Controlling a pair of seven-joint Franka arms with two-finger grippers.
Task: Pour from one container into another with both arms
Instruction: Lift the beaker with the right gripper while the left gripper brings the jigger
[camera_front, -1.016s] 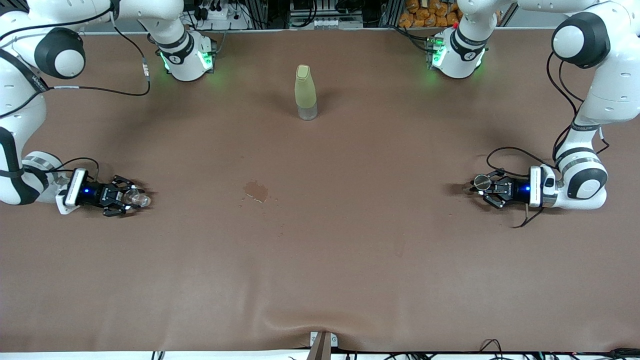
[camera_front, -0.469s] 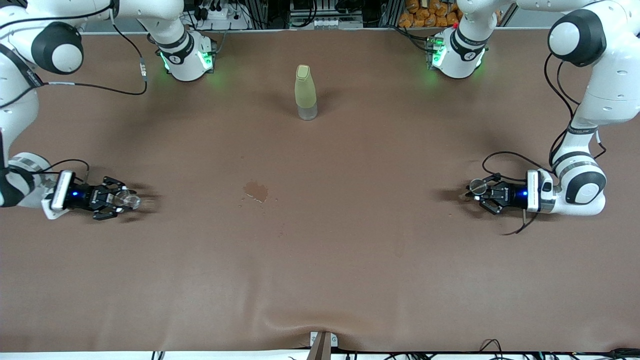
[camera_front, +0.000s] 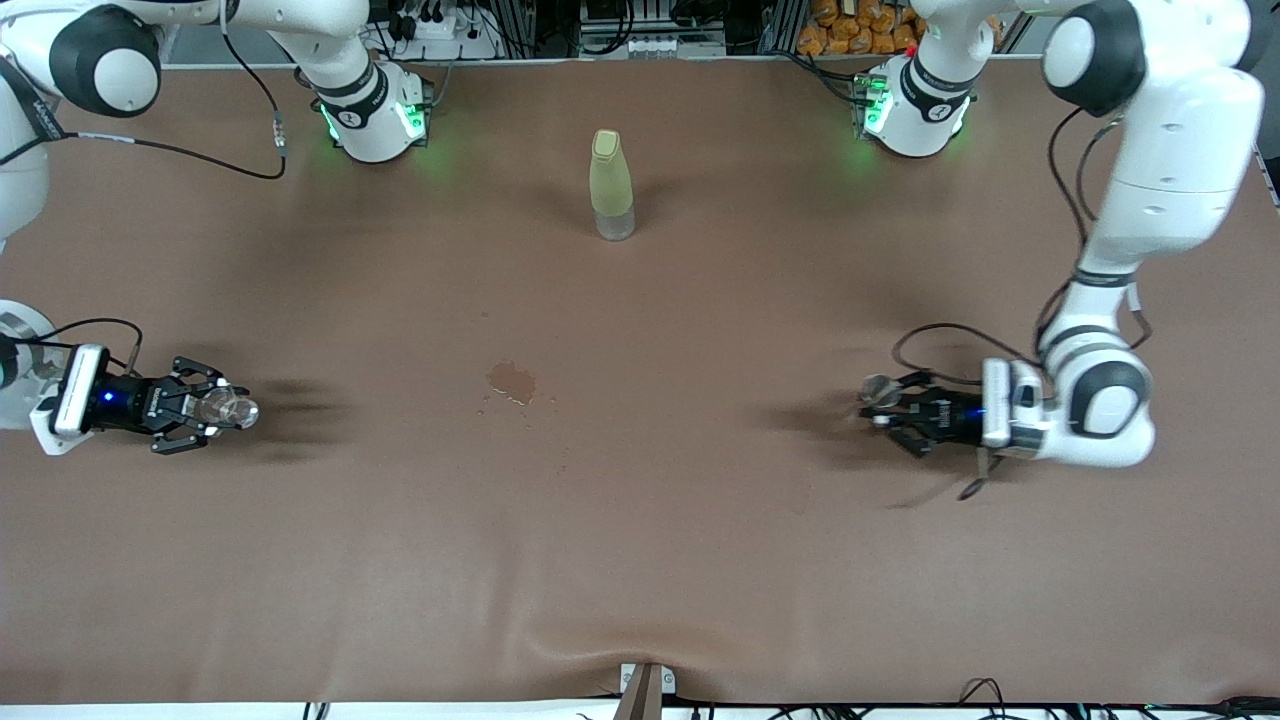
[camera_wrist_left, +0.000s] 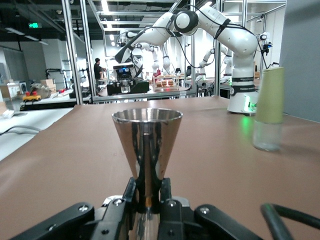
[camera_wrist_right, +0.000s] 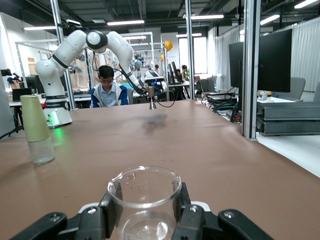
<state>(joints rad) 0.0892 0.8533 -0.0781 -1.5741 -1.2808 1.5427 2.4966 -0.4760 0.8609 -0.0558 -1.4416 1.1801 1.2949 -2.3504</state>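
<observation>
A high front camera overlooks the table (camera_front: 640, 560); both low wrist cameras share the bottle (camera_front: 611, 186).

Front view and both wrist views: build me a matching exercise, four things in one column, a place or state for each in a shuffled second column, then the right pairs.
Things
1. shiny metal cone-shaped measuring cup
2. clear glass beaker
3. pale green bottle with clear base
4. small dark wet stain

Places or states
A. standing upright between the two arm bases
B. clamped in the left gripper
C. on the brown table cover, nearer the front camera than the bottle
D. clamped in the right gripper

Pairs: 1-B, 2-D, 3-A, 4-C
</observation>
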